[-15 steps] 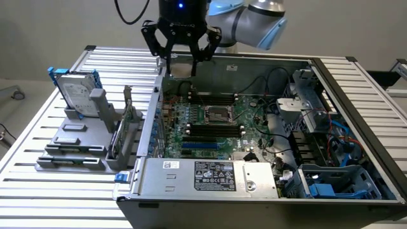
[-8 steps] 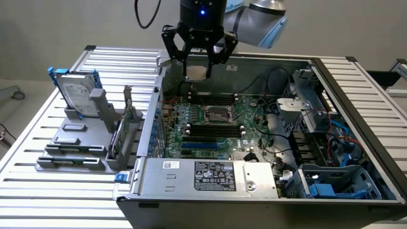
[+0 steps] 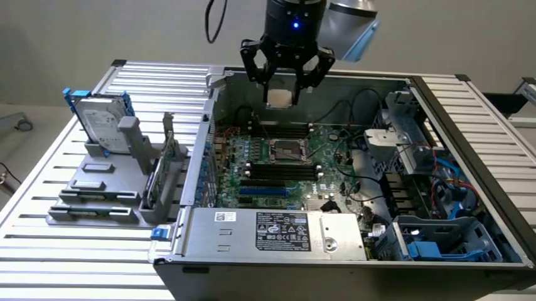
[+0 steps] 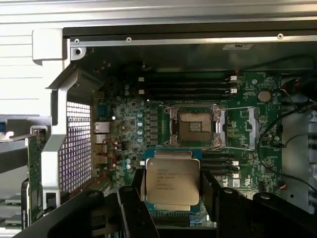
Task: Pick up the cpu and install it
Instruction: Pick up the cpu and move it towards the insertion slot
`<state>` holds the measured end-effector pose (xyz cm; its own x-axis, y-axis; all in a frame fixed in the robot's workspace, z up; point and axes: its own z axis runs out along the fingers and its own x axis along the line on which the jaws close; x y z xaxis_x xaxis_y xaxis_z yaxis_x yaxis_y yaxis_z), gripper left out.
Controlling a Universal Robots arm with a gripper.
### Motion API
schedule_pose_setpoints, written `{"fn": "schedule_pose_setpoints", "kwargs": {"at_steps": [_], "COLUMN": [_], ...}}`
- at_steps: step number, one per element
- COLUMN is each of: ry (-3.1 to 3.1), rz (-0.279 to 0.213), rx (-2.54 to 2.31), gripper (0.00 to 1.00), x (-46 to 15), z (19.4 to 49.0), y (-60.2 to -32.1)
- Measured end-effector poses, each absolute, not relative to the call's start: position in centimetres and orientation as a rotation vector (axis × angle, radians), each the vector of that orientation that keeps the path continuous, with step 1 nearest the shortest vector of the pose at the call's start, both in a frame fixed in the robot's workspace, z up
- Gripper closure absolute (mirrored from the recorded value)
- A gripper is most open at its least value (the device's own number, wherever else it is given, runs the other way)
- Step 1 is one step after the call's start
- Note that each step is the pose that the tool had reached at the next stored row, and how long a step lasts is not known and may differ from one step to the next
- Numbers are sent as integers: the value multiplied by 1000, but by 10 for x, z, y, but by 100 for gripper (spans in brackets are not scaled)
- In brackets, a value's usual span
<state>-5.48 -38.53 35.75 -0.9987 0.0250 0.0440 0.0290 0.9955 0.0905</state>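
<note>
The cpu (image 4: 172, 181), a small flat square chip with a silver metal top, sits between my black fingers (image 4: 132, 206). My gripper (image 3: 280, 95) is shut on the cpu (image 3: 279, 98) and hangs high over the open computer case (image 3: 435, 94). Down on the green motherboard (image 3: 331, 172) lies the dark square socket (image 3: 285, 150) with its metal frame. The wrist view looks straight down at that socket (image 4: 194, 126), whose frame stands open, just beyond the held chip.
A silver hard drive (image 3: 102, 125) with blue brackets stands upright in a grey rack (image 3: 92, 194) at the exterior view's left. Black memory slots (image 3: 280, 170), cables (image 3: 368, 135) and a power supply (image 3: 277, 231) crowd the case on the slatted table (image 3: 50, 182).
</note>
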Motion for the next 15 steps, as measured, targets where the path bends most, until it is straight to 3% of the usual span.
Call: {"fn": "schedule_pose_setpoints", "kwargs": {"at_steps": [15], "ry": [-3095], "rz": [-141], "rx": [-42], "gripper": [45], "x": [-30], "z": [330], "y": [-355]}}
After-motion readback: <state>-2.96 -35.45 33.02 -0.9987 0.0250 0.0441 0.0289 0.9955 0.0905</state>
